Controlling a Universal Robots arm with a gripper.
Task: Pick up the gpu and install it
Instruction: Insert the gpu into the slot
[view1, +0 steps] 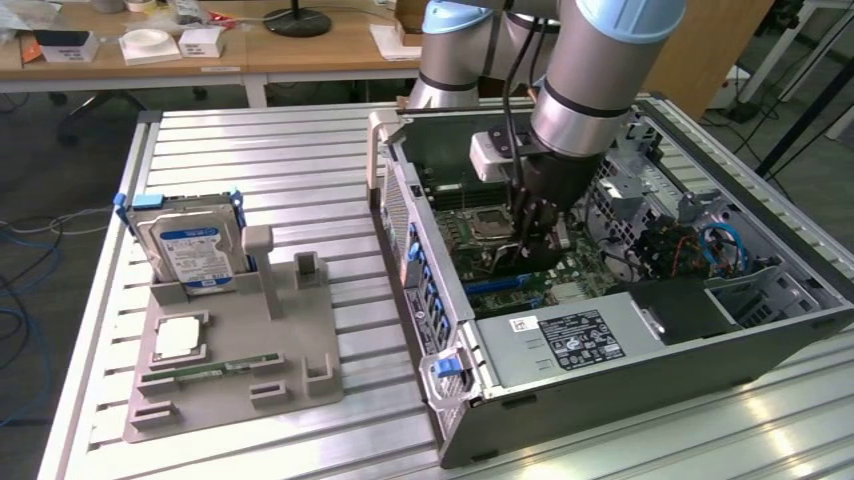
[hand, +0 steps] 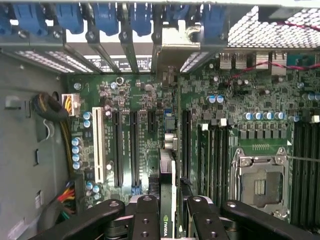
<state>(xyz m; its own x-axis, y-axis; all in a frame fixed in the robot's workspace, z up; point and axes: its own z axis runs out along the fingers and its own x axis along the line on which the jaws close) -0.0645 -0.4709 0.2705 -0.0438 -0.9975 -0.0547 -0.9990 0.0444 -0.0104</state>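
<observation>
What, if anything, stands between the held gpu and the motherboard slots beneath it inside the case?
Nothing visible. The gripper holds the gpu edge-on above the motherboard, inside the open computer case. In the wrist view the expansion slots near the card look bare, with no cable or part across them. The stretch directly under the card is hidden.

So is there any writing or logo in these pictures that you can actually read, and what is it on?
Only the name on the gpu reads clearly.
GPU, held edge-on in the gripper: a small logo on its edge, reading NVIDIA.
Hard drive label, blue and white: print too small to read.
Power supply sticker in the computer case: symbols and text, too blurred.
Motherboard: markings too small.
</observation>
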